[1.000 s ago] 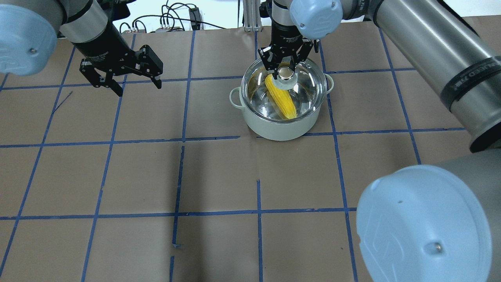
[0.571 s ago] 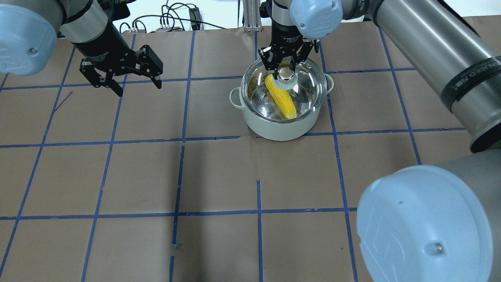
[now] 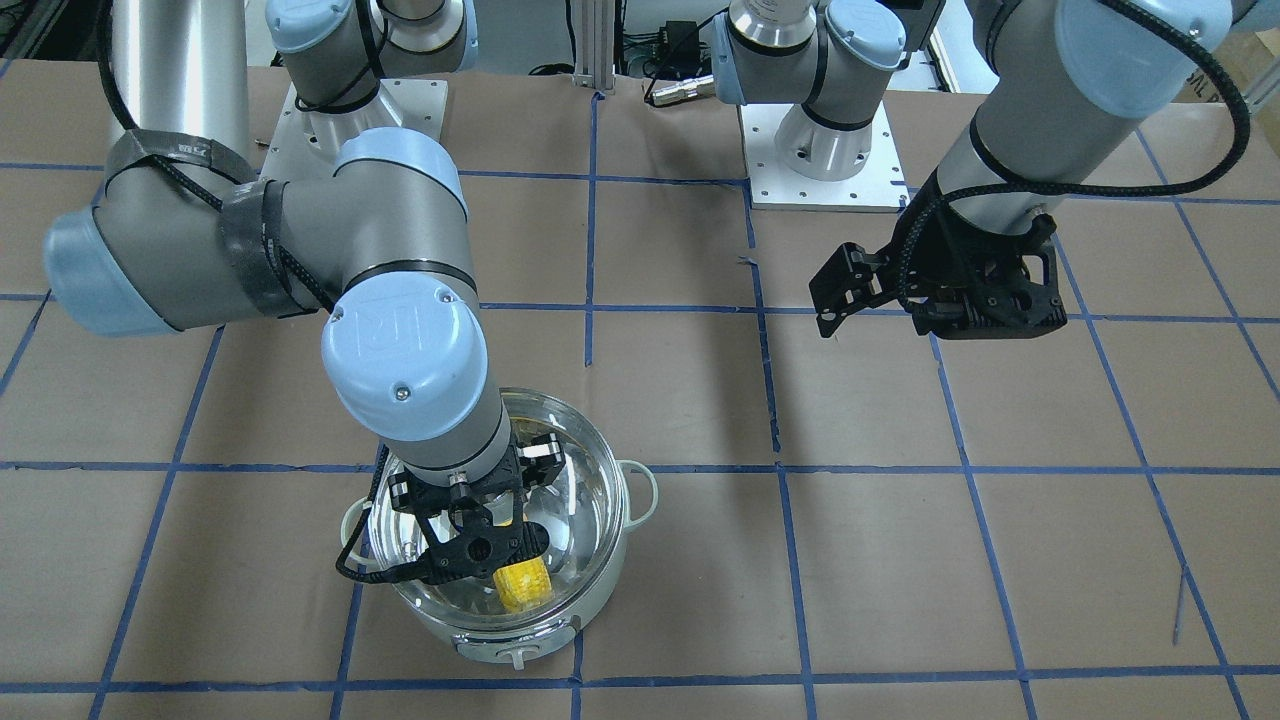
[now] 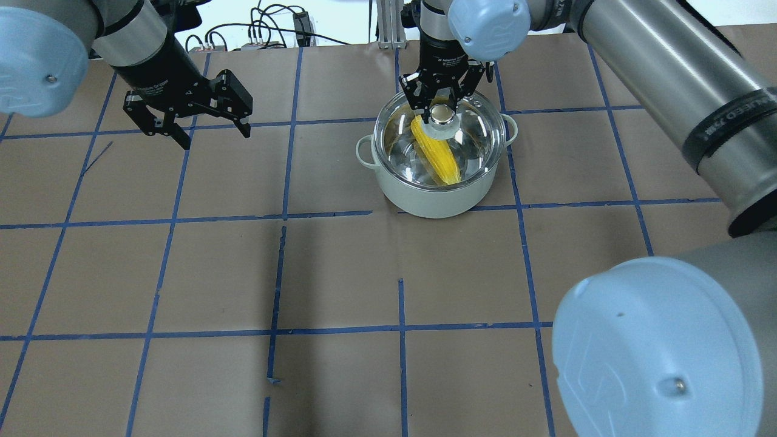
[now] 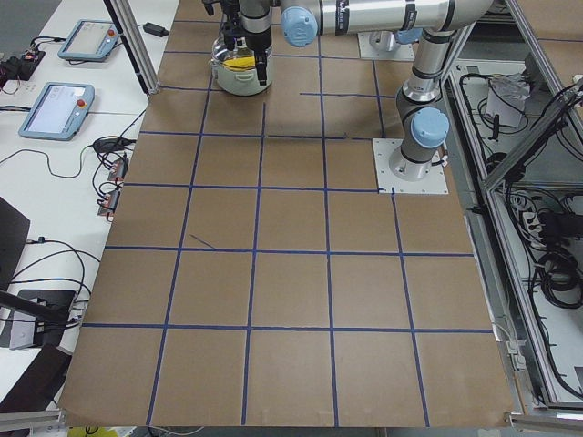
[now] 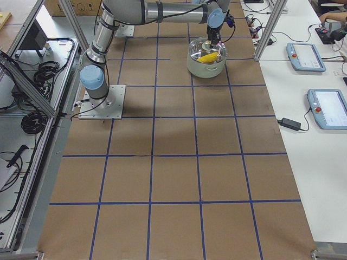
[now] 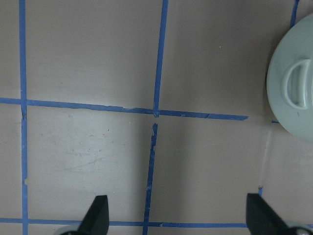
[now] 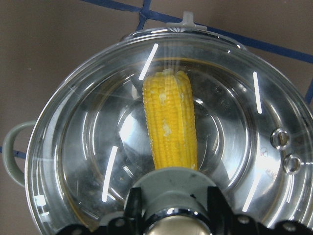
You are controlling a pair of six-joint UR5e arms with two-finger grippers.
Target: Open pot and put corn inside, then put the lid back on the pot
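Observation:
The pale-green pot (image 4: 432, 199) stands at the far middle of the table, its front knob toward the operators (image 3: 517, 657). The yellow corn (image 4: 438, 153) lies slanted inside it (image 8: 171, 128). The clear glass lid (image 4: 481, 130) sits over the pot's rim (image 8: 237, 122). My right gripper (image 4: 441, 110) comes straight down on the lid's centre knob, its fingers (image 8: 134, 208) pressed on either side of it, shut on it (image 3: 480, 545). My left gripper (image 4: 215, 137) is open and empty, hovering above bare table left of the pot (image 7: 178, 215).
Brown paper with blue tape lines (image 4: 282, 213) covers the table. The pot's left loop handle (image 7: 297, 89) shows at the right edge of the left wrist view. Cables and a metal post (image 4: 388, 24) lie beyond the table's far edge. Control tablets (image 6: 306, 54) sit on side benches.
My right gripper and the lid knob have not moved. The lid stays over the pot. The left arm has not moved.

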